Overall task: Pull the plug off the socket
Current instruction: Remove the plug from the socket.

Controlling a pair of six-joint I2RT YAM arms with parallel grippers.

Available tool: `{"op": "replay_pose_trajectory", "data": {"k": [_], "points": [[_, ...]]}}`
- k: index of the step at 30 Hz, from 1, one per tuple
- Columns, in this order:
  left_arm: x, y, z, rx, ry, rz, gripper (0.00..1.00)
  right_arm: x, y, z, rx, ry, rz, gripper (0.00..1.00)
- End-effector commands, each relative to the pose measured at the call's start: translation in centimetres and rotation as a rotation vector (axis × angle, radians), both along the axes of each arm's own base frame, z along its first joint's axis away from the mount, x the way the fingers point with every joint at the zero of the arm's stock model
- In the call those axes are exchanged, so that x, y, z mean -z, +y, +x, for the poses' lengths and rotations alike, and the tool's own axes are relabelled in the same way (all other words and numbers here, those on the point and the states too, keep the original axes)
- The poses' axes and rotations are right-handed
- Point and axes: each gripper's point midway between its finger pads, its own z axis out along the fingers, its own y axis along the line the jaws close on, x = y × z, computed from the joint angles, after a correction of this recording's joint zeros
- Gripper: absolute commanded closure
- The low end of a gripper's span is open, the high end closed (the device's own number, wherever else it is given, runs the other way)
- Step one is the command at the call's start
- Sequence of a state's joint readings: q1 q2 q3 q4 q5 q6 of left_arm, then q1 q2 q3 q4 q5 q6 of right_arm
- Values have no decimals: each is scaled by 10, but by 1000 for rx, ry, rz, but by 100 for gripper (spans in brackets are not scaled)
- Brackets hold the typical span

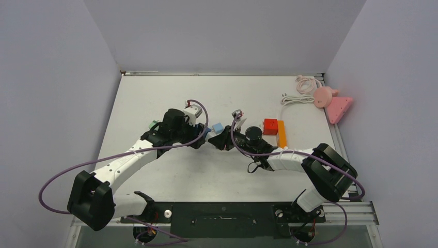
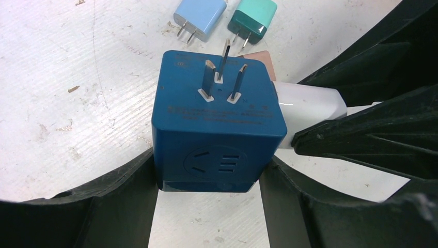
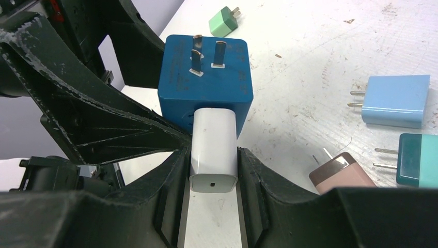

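Left fingers (image 2: pixel 77 217) clamp the blue socket (image 2: pixel 217 129), prongs upward. Right fingers (image 3: pixel 255 196) pinch the white plug (image 3: pixel 213 150), long axis horizontal, seated in the socket's side.

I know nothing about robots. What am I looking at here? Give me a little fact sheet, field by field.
Left claw: closed on the blue socket cube, which has three metal prongs on one face
Right claw: closed on the white plug
Plug and socket: white plug seated in the cube's side, not yet pulled out
Loose on the table: light blue plug, teal plug, pink-brown plug, green plug
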State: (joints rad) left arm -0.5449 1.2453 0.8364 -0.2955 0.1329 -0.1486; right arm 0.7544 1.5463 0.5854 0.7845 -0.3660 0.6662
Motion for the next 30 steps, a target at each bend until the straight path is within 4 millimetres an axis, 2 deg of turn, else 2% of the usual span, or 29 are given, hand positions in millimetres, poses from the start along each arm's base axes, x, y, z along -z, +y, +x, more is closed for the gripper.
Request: {"op": "replay_pose_trajectory", "data": {"k": [1, 6, 8, 13, 19, 25, 30], "points": [[-40, 10, 32, -76, -107, -92, 100, -8, -5, 5, 0, -42, -3, 95], [-57, -12, 19, 92, -65, -258, 100, 3, -20, 16, 21, -23, -26, 95], [-62, -12, 18, 106, -75, -278, 100, 6, -25, 20, 32, -15, -31, 95], [-61, 1, 24, 48, -96, -238, 100, 7, -28, 23, 40, -21, -44, 95], [-49, 21, 36, -73, -98, -145, 100, 2, -25, 22, 40, -25, -31, 95], [-36, 45, 43, -207, -116, 14, 100, -6, -11, 13, 40, -47, -33, 95], [-30, 50, 44, -243, -97, 44, 100, -15, 2, 1, 49, -96, -67, 95]]}}
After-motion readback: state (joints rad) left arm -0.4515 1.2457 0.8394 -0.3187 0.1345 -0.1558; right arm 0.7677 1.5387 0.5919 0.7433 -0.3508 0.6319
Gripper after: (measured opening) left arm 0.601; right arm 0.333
